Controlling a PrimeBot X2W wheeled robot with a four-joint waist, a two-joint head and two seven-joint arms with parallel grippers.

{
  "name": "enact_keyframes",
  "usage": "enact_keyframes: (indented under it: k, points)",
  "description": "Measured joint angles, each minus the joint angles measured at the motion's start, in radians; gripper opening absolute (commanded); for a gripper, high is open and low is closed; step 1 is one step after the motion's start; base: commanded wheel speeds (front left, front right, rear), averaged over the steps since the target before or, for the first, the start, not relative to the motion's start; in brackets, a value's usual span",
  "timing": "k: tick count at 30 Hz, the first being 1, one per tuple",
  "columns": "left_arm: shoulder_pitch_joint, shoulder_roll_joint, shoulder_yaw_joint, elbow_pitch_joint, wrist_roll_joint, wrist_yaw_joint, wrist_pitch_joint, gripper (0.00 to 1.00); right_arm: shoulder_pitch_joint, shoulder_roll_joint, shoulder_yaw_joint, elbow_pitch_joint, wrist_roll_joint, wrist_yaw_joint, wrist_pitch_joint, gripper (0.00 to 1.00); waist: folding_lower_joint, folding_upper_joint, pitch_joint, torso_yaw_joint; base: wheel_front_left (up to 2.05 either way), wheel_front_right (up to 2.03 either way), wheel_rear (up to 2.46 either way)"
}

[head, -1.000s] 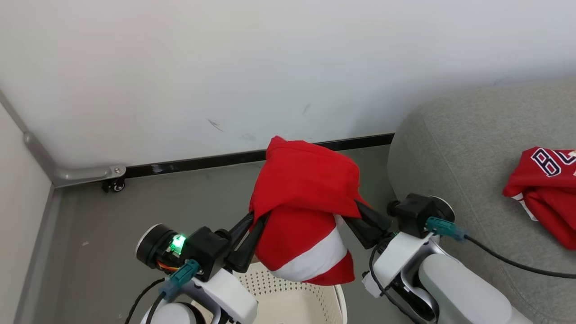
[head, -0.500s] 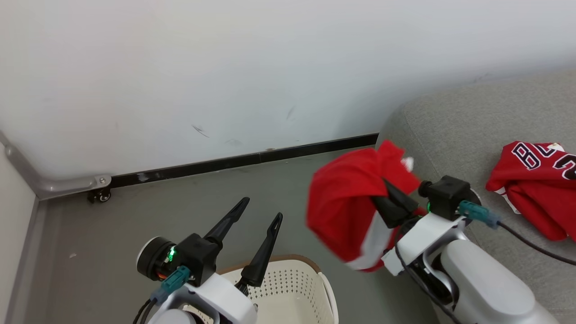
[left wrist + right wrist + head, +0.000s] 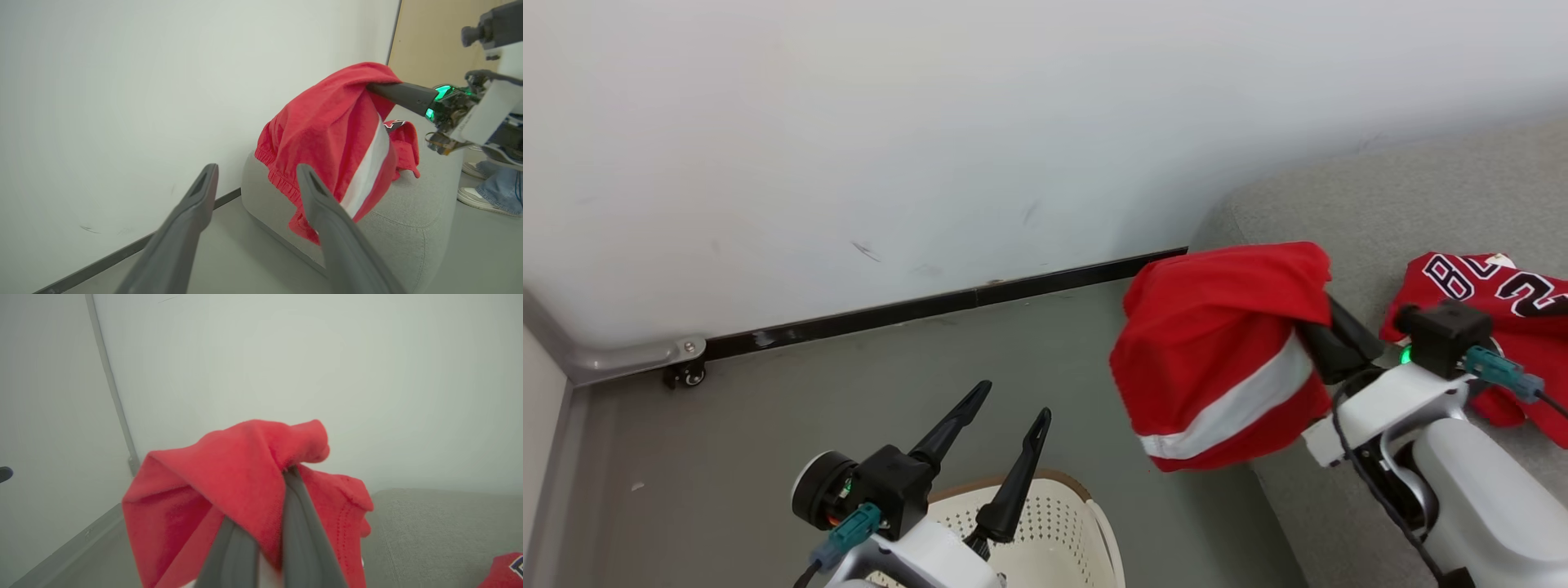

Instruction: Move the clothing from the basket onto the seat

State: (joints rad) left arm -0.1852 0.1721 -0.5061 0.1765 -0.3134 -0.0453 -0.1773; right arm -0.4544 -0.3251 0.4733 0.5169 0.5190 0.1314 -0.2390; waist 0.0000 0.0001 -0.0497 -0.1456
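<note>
The right hand (image 3: 1330,343), clamped on a red garment (image 3: 1225,351), holds it over the left edge of the grey seat (image 3: 1380,204), whose open cushion and 1 lettered garment (image 3: 1478,286) lie rightward; the left hand (image 3: 1013,398), spread and empty, hovers above the basket (image 3: 1062,523).

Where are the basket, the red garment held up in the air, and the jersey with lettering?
basket (image 3: 1058,531), head view, perforated cream wall.
held garment (image 3: 1217,343), head view, red fabric above its white stripe.
lettered jersey (image 3: 1450,276), head view, its lettered upper part.
</note>
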Motion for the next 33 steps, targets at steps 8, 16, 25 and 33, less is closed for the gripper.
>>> enact_keyframes:
  k: [8,16,25,33]
  points:
    - [0.000,-0.021,-0.028,0.002,0.000,-0.014,-0.014,1.00,0.042,-0.030,-0.077,-0.014,-0.003,0.000,-0.002,0.00,0.0000,0.0000,-0.004,-0.030,0.00,0.00,0.00]
    - [0.000,-0.040,-0.069,0.006,0.000,-0.026,-0.018,1.00,0.102,-0.043,-0.143,-0.043,-0.033,0.000,-0.003,0.00,0.0000,0.0000,-0.007,-0.075,0.00,0.00,0.00]
    - [0.000,-0.054,-0.087,0.018,0.000,-0.035,-0.027,1.00,0.153,-0.044,-0.212,-0.086,-0.051,0.000,-0.003,0.00,0.0000,0.0000,-0.007,-0.130,0.00,0.00,0.00]
    - [0.000,-0.063,-0.094,0.025,0.000,-0.035,-0.035,1.00,0.200,-0.041,-0.259,-0.125,-0.078,0.000,-0.004,0.00,0.0000,0.0000,-0.006,-0.182,0.00,0.00,0.00]
